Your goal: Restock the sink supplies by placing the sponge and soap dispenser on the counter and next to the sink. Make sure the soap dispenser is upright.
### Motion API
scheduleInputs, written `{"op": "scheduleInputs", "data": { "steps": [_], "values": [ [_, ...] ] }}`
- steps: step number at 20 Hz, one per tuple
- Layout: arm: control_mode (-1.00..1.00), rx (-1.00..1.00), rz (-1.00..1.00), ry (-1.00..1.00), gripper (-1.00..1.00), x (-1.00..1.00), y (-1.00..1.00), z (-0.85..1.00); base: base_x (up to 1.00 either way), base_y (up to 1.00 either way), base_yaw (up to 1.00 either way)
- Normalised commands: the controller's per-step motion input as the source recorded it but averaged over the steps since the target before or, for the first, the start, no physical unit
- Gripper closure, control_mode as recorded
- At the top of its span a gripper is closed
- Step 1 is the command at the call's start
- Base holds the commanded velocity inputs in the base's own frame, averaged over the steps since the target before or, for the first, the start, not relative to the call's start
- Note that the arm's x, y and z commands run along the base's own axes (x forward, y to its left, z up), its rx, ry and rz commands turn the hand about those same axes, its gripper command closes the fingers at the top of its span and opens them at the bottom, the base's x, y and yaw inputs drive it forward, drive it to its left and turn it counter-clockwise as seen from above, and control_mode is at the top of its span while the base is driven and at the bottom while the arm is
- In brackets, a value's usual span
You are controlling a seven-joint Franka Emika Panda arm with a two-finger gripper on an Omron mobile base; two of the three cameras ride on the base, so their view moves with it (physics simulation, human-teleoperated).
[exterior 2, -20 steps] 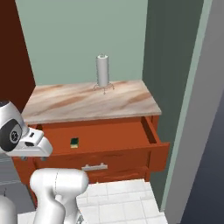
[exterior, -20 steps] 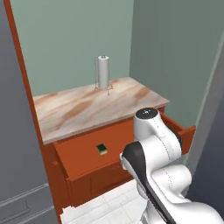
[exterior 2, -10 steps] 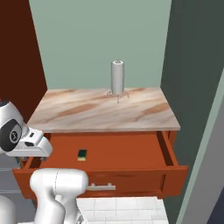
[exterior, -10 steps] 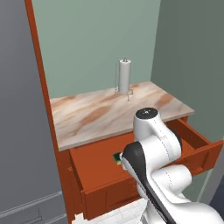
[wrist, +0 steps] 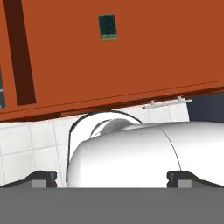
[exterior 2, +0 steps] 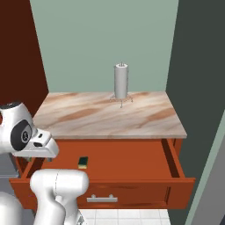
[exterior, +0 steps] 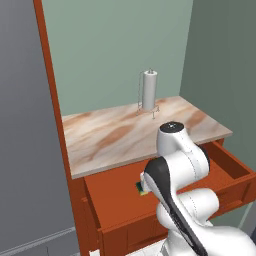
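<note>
Your sponge (exterior 2: 83, 162) lies flat on the floor of the open drawer (exterior 2: 132, 160), green top up, in the lower left of the right base view, toward the drawer's left side. In the left base view a sliver of it peeks out at centre, just left of the arm's dark elbow. In the hand view you see it near the top edge, slightly left of centre, well apart from the gripper (wrist: 112, 177), whose two finger tips (wrist: 43, 178) sit at the bottom corners. The tips stand far apart, so the claw is spread wide and holds nothing.

Above the drawer, the counter (exterior 2: 110, 118) crosses the middle of both base views. A tall grey-white cylinder on a wire stand (exterior 2: 121, 83) stands upright near its back edge, upper centre of the frame.
</note>
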Motion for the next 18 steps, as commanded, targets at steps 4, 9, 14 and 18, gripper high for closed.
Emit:
{"op": "scheduleInputs", "data": {
  "steps": [4,9,14,18],
  "values": [
    [-1.0,0.12,0.04,0.0,-1.0,0.58,-0.49,-0.61,0.0,0.0,0.0],
    [-1.0,0.02,0.01,0.03,-1.0,0.78,-0.13,-0.69,0.0,0.0,0.0],
    [-1.0,0.0,0.0,0.08,-1.0,0.65,0.0,-0.62,0.0,0.0,0.0],
    [-1.0,0.0,0.0,0.06,-1.0,0.59,0.0,-0.5,0.0,0.0,0.0]
  ]
}}
